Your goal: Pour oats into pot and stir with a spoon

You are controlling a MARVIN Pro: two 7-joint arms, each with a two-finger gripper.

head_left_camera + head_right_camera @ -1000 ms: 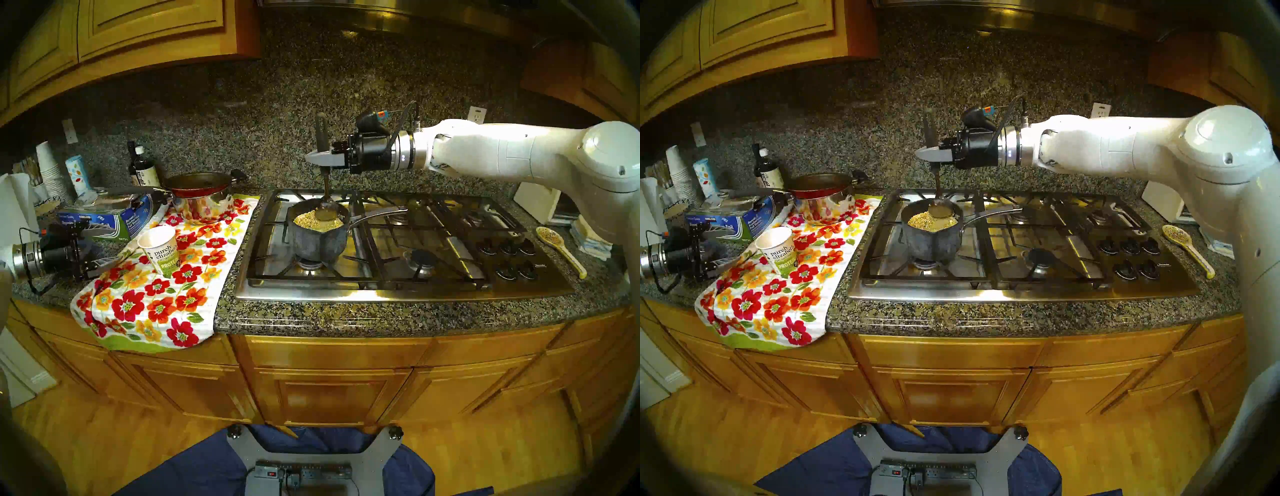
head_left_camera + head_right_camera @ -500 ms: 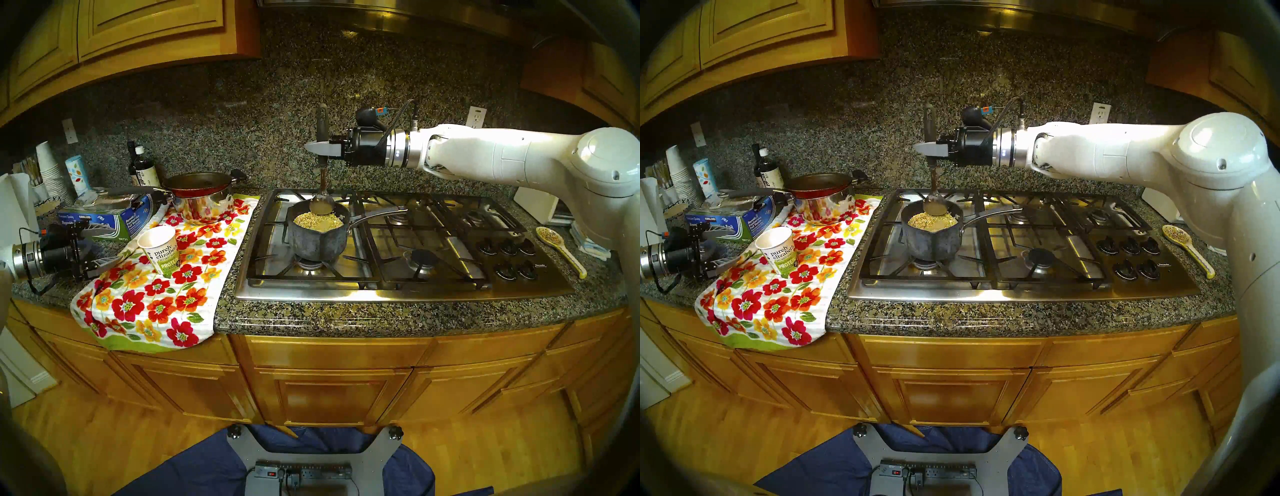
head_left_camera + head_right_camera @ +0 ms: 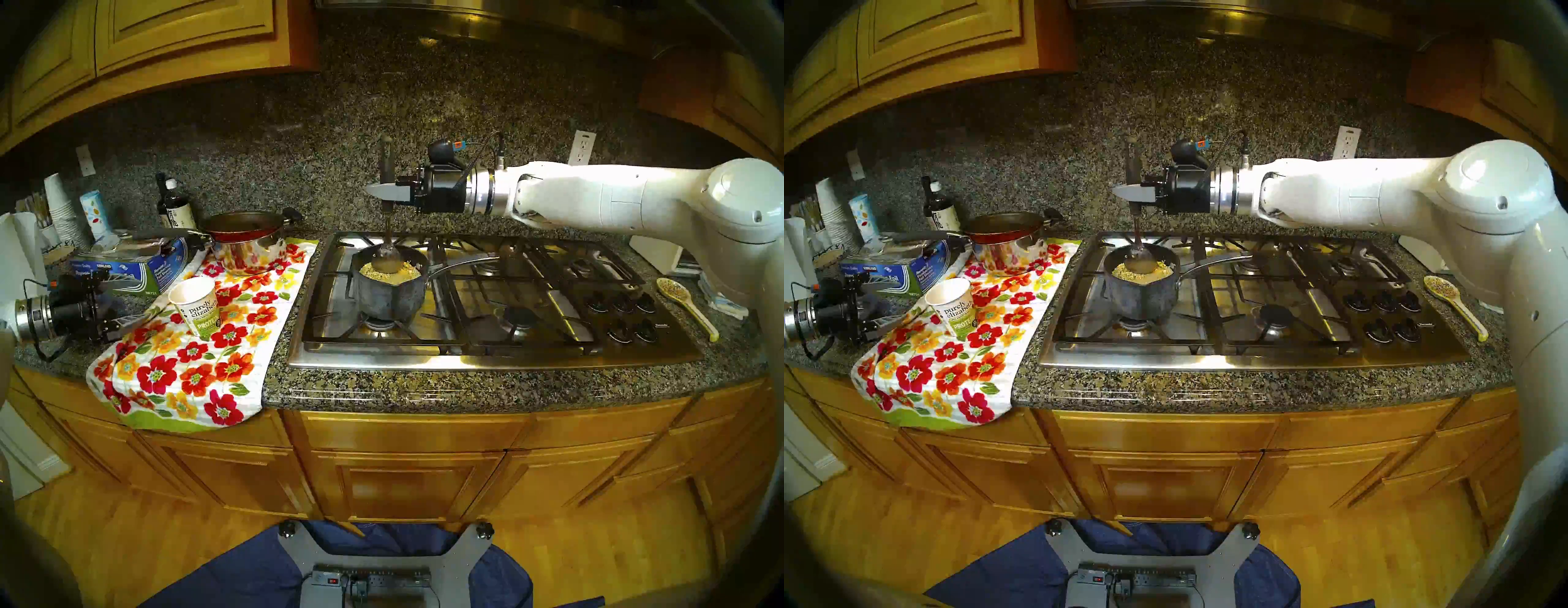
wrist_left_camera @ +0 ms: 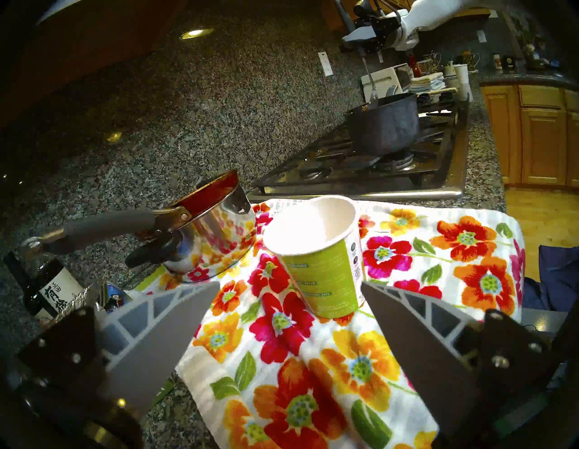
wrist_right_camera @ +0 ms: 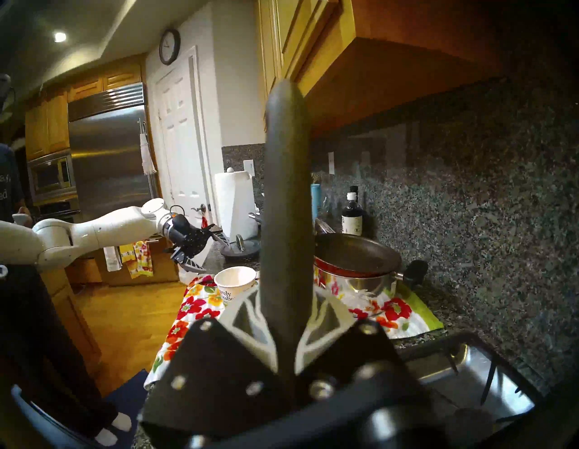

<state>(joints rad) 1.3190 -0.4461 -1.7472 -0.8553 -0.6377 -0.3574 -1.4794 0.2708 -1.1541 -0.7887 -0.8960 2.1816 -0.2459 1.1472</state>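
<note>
Left gripper (image 4: pixel 289 313) sits open over the flowered towel (image 4: pixel 313 360), paper cup (image 4: pixel 316 250) just ahead, empty and easy to tip. Farther off, the right gripper (image 3: pixel 388 193) is clamped mid-handle on the stiff, slim spoon (image 3: pixel 386 259), bowl in the oats (image 3: pixel 407 274). The pot (image 3: pixel 388 293) looks light, so scrape gently; it's crowded left, roomy right.

pot (image 3: pixel 388 293): grey, on burner | oats (image 3: pixel 405 274): inside (pale, loose) | spoon (image 3: pixel 387 259): upright, bowl in oats
</note>
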